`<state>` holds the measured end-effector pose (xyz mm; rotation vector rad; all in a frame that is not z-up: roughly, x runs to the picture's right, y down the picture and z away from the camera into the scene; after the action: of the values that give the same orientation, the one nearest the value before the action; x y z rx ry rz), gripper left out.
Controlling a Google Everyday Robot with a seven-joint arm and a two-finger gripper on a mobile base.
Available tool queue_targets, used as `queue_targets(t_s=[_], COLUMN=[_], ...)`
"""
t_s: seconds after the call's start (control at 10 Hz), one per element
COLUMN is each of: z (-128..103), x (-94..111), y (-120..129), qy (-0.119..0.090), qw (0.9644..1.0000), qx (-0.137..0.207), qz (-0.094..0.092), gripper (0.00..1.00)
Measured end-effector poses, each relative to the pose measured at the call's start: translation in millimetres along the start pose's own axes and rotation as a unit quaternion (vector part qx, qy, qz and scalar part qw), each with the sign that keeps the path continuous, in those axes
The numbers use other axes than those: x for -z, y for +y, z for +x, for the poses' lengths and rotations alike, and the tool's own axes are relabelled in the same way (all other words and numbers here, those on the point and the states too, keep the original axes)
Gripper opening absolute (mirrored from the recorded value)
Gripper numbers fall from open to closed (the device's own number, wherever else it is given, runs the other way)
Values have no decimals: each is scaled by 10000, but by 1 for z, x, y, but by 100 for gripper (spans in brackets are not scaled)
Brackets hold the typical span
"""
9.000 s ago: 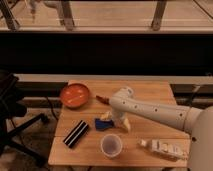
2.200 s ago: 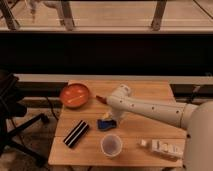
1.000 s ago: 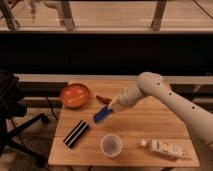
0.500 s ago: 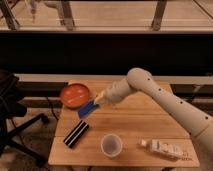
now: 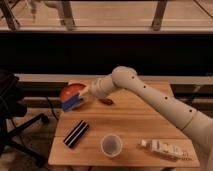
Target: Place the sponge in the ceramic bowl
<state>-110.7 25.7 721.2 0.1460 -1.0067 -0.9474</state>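
The blue sponge (image 5: 73,103) hangs tilted in the air over the near rim of the orange-red ceramic bowl (image 5: 69,91), which sits at the table's far left corner. My gripper (image 5: 80,99) is shut on the sponge, at the end of the white arm that reaches in from the right. The sponge and the gripper hide part of the bowl.
A black block with two white stripes (image 5: 76,134) lies at the front left of the wooden table (image 5: 135,125). A translucent cup (image 5: 111,145) stands at the front middle, and a clear bottle with a white label lies at the front right. A small red object (image 5: 107,102) lies near the bowl. A dark chair (image 5: 12,115) stands left of the table.
The arm has lifted the sponge off the table's middle and carried it left, from beside the cup area up to the bowl's rim.
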Motion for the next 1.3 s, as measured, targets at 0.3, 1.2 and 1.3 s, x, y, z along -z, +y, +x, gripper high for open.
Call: queue_targets(t_s=[0.3,1.2,1.3], z=[29,104,112], x=[-16,-71,-72], y=[-20,-53,-53], qy=[459,394,433], qw=[9984,9983,9980], qx=[-263,431,441], qz=[184,-66,-90], gripper=[12,80,80])
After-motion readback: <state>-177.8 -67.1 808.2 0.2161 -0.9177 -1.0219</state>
